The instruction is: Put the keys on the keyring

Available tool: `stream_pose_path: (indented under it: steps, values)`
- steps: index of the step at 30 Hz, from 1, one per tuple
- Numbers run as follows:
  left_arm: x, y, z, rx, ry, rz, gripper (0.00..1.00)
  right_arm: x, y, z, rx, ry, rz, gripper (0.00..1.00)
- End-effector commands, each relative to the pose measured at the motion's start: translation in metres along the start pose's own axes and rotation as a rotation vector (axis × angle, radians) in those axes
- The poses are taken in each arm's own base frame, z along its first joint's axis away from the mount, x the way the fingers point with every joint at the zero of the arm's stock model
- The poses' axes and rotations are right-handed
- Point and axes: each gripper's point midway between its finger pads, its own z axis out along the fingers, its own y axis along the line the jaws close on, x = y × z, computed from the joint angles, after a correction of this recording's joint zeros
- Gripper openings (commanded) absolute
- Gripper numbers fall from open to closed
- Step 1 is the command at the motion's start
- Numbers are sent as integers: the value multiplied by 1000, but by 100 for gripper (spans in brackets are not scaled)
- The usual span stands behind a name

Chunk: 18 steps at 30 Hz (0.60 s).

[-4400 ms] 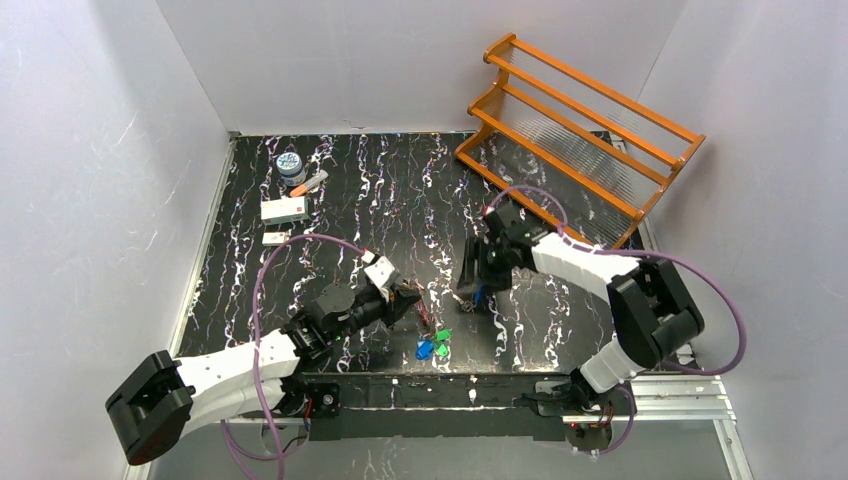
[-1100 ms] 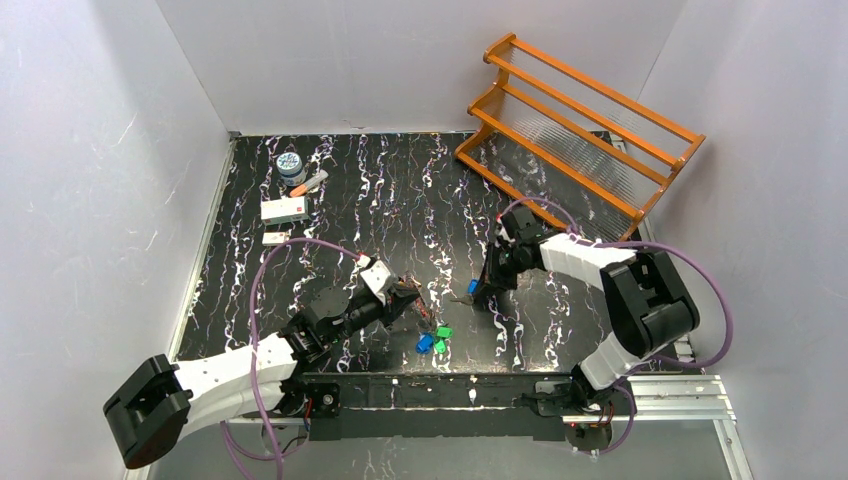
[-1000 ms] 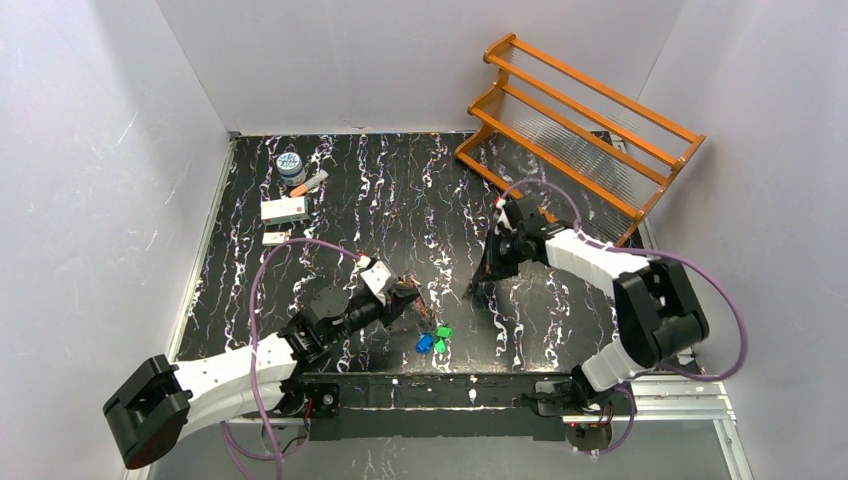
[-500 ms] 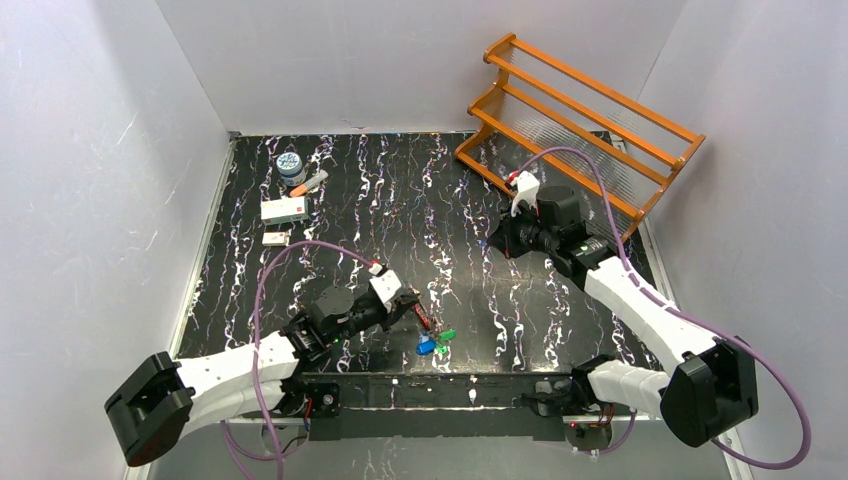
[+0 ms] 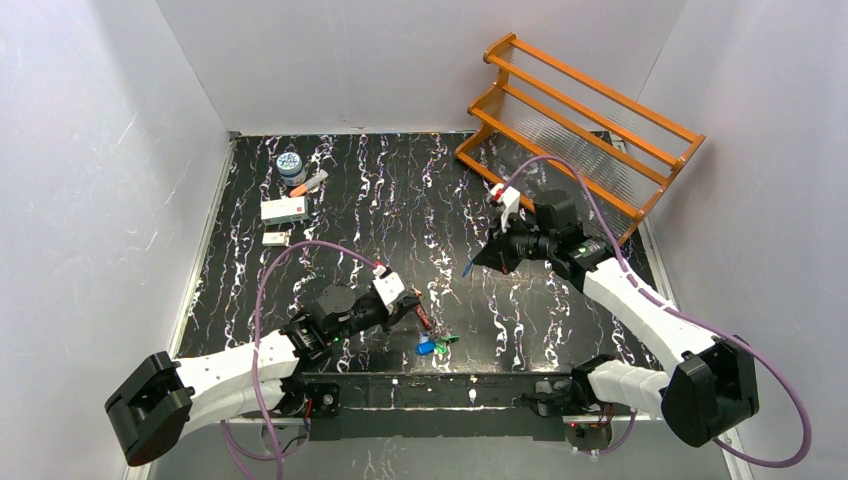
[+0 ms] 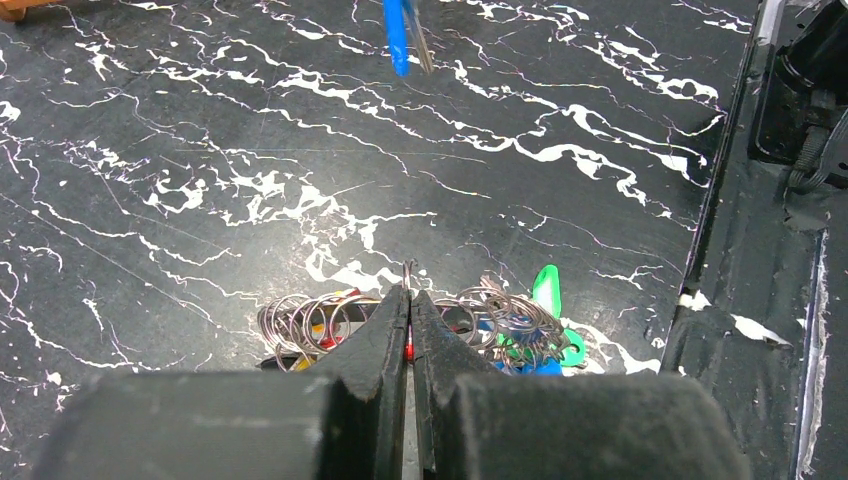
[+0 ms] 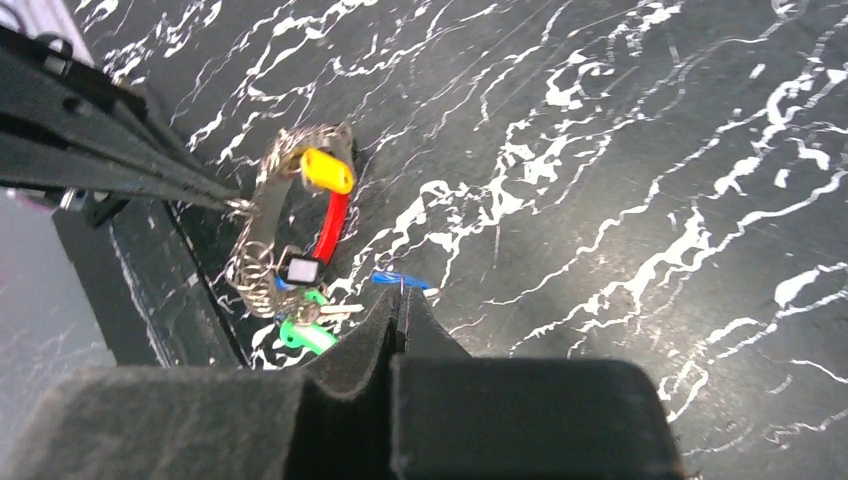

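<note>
At the front edge of the black marbled table (image 5: 330, 200), my left gripper (image 6: 408, 297) is closed on the thin silvery wire keyring (image 6: 300, 318); my right gripper (image 7: 402, 302) pinches a small blue-headed metal key (image 7: 398, 280) in the air, not yet threaded.

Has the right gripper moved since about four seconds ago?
Yes. The right gripper has shifted farther from the arm bases, toward the orange rack.

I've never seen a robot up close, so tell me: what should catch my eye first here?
The left gripper, near the table's front edge, is pinched shut on a wire keyring bristling with green, blue, red and yellow tags. Just beyond it, the right gripper grips a small blue-headed key. An orange wooden rack stands in the back right corner.
</note>
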Motion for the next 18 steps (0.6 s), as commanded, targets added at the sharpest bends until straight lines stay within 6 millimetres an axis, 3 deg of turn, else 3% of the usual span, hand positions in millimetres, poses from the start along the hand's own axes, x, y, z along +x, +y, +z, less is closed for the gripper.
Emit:
stream_pose_path:
  steps: [1, 12, 18]
  values:
    - [-29, -3, 3, 26, -74, 23, 0, 16, 29, 4, -132, 43, -83, 1]
    - [-34, -10, 2, 68, -92, 31, 0, 36, 68, 25, -224, 128, -232, 1]
    - [-32, -15, 2, 98, -90, 48, 0, 44, 77, 38, -252, 168, -275, 1]
